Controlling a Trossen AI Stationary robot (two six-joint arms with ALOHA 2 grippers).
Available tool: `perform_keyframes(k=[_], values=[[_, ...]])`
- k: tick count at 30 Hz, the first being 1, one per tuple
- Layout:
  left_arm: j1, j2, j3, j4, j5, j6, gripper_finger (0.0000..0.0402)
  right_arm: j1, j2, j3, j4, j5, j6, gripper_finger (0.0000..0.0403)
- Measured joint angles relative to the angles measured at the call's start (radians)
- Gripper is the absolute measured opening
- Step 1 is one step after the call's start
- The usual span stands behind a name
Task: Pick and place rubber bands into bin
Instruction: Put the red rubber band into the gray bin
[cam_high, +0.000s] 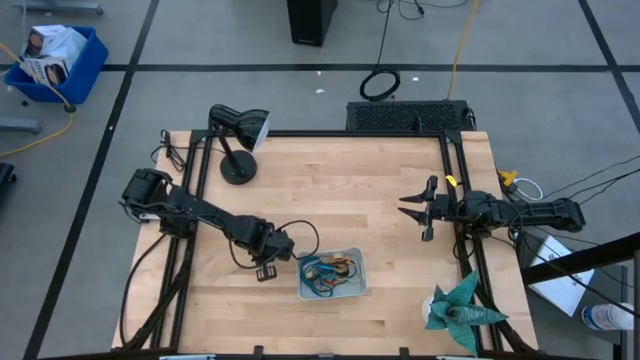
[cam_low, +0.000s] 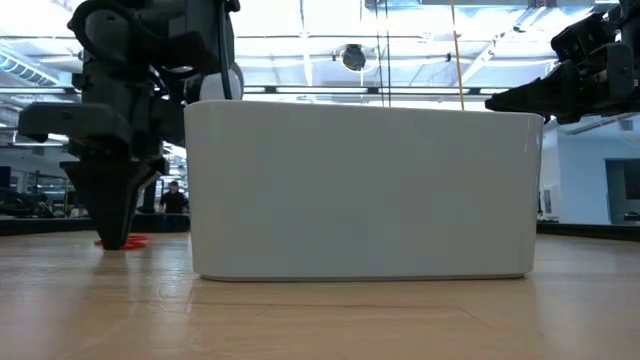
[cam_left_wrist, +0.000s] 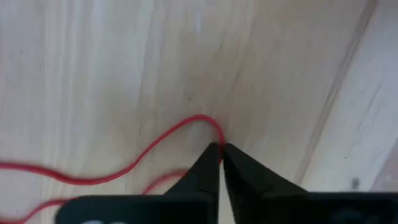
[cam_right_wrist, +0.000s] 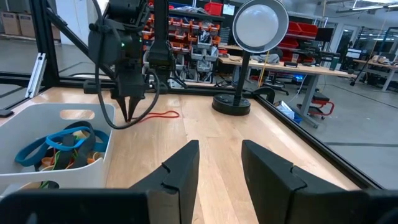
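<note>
Left gripper (cam_left_wrist: 221, 149) pointing straight down, pinched on red rubber band (cam_left_wrist: 155, 140) beside bin (cam_high: 358, 285).

The tabletop (cam_high: 350, 200) is pale, smooth wood with a fine lengthwise grain and a matt finish. The bin (cam_low: 360, 190) looks like smooth, milky plastic with a soft sheen, and the red rubber band (cam_left_wrist: 124, 165) is thin, matt elastic.

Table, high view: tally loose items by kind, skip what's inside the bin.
desk lamp: 1
bin: 1
red rubber band, pinched by left gripper: 1
teal spiky object: 1
Total: 4
Right gripper waits open at the right edge.
</note>
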Motion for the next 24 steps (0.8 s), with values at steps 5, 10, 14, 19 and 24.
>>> perform_keyframes(k=[5, 10, 14, 19, 24], values=[[0.000, 0.001, -0.001, 0.011, 0.000, 0.060, 0.0006, 0.000, 0.000, 0.000, 0.000, 0.000, 0.000, 0.0116], [0.000, -0.021, -0.005, 0.007, 0.001, 0.060, 0.0004, 0.000, 0.000, 0.000, 0.000, 0.000, 0.000, 0.0116], [0.000, -0.084, -0.005, 0.017, 0.000, 0.054, 0.0003, 0.000, 0.000, 0.000, 0.000, 0.000, 0.000, 0.0116], [0.000, -0.208, -0.005, 0.006, -0.007, 0.039, 0.0002, 0.000, 0.000, 0.000, 0.000, 0.000, 0.000, 0.0116], [0.000, -0.358, -0.004, 0.011, -0.047, 0.044, 0.0001, 0.000, 0.000, 0.000, 0.000, 0.000, 0.000, 0.0116]])
